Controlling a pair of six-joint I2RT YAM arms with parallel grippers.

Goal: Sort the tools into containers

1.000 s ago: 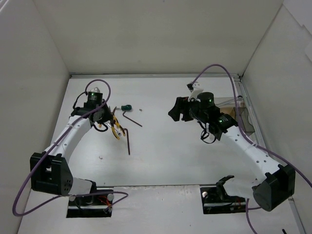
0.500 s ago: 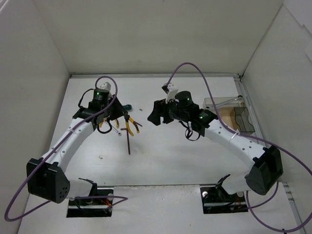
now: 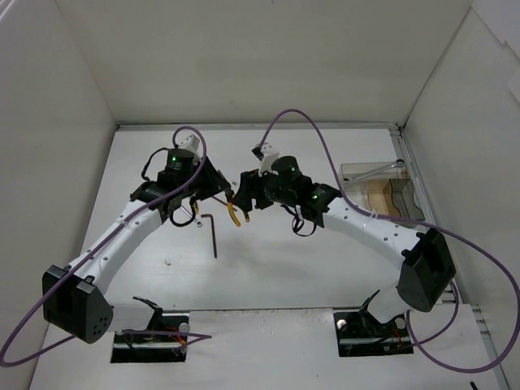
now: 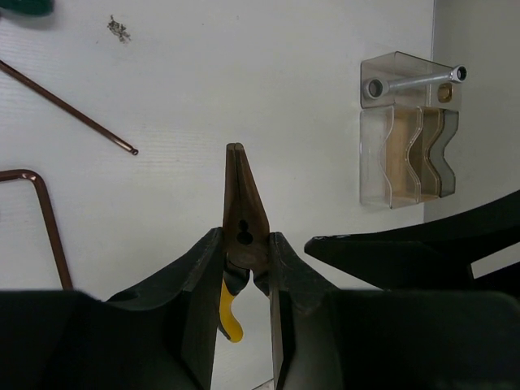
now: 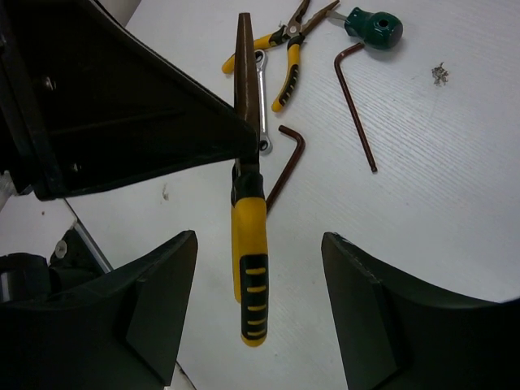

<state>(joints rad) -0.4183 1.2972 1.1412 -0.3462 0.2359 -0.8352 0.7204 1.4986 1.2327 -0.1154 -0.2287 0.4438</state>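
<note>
Left wall stands well clear of left arm, which reaches from near-left base to table centre. Spare pliers, silver wrench, hex keys and green screwdriver lie on table by its wrist. Left pincer clenched on pliers at pivot, yellow handle hanging above table. Right pincer released, fingers wide either side of handle, not touching. Right arm arches from near-right base. Broad white table lies between pincers and bins. Bins sit at right edge by right wall, second wrench lying across far bin.

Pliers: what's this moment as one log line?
left gripper: shut on pliers | right gripper: open at pliers handle | phase: likely handover
</note>
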